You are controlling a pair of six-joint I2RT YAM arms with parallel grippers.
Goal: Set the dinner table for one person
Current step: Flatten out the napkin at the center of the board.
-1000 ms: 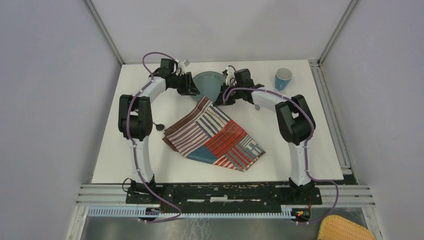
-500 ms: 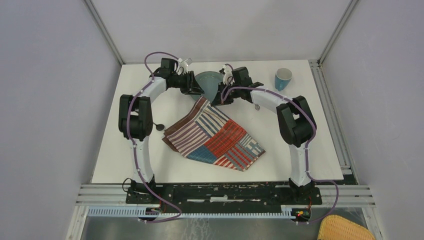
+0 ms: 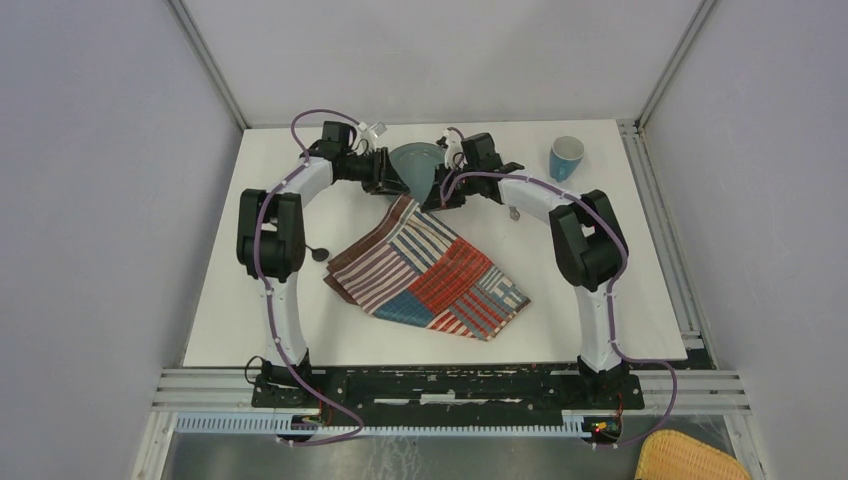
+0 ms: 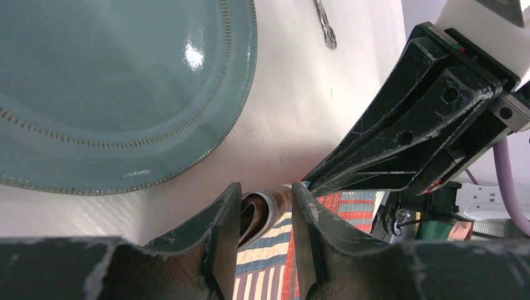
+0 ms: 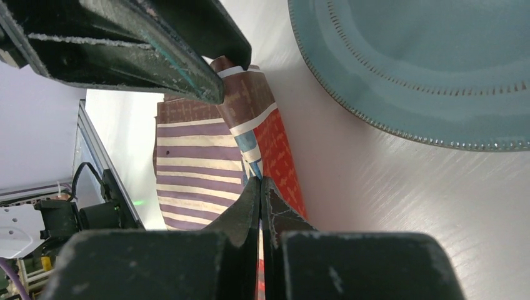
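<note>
A striped patchwork placemat (image 3: 430, 270) lies folded on the white dinner table (image 3: 260, 300), its far corner pointing at a teal plate (image 3: 415, 162). My right gripper (image 3: 437, 195) is shut on the placemat's (image 5: 194, 162) edge near that corner, thin cloth pinched between the fingertips (image 5: 260, 184). My left gripper (image 3: 388, 178) stands open just opposite. The curled corner of the placemat (image 4: 257, 212) sits in the gap of the left gripper (image 4: 265, 200). The plate (image 4: 112, 81) lies flat just beyond both grippers and fills the top right of the right wrist view (image 5: 425, 69).
A blue cup (image 3: 566, 157) stands at the back right. A silver utensil (image 3: 514, 212) lies right of the plate, and a dark spoon (image 3: 318, 253) lies left of the placemat. A yellow basket (image 3: 690, 460) sits below the table's near right corner.
My left gripper has edged right, closer to the placemat's far corner and the right gripper. The right gripper stays shut on the cloth.
</note>
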